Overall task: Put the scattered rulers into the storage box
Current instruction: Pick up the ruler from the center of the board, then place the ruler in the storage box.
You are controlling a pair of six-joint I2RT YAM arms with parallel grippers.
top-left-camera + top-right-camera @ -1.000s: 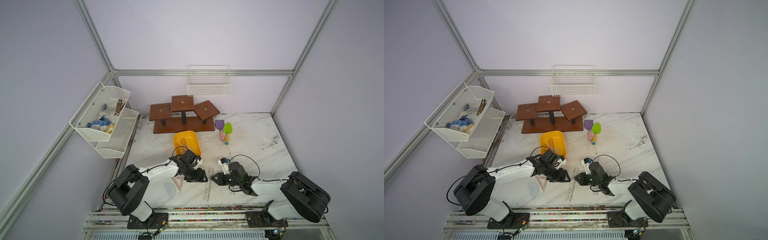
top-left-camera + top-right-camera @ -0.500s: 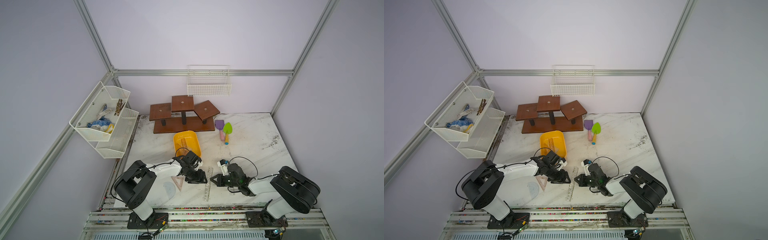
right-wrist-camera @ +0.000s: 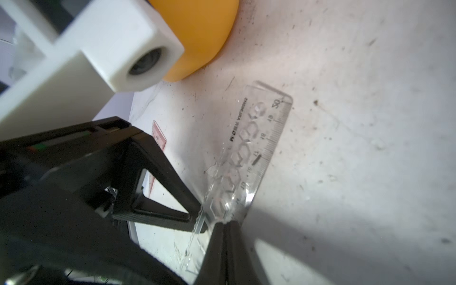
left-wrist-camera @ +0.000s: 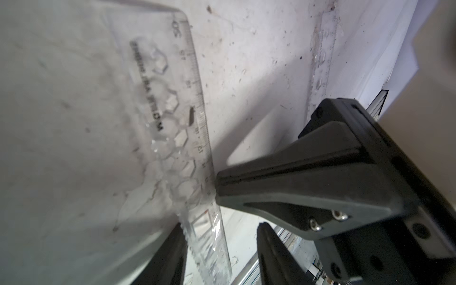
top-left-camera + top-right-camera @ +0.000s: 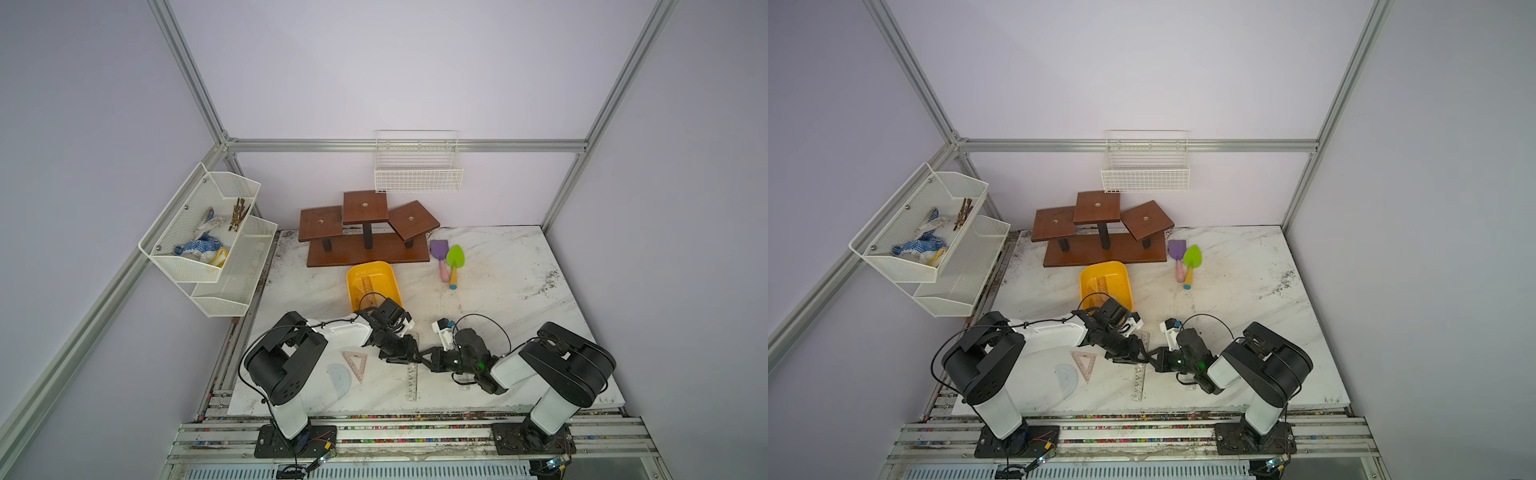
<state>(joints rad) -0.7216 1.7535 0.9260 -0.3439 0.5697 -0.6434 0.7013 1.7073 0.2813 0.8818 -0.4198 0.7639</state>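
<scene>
Both claws meet about mid-length on the clear ruler, which lies near-centre on the marble table, long axis running near to far. The left gripper has its jaws apart, straddling the ruler, one jaw just beside the toothed edge. The right gripper has its jaws together, tips against the scaled edge; can't tell if they nip it. The storage box sits farther back, just behind the left wrist, with a ruler and a set square inside. The pink set square and bluish protractor lie left of the clear ruler, just beside each other.
</scene>
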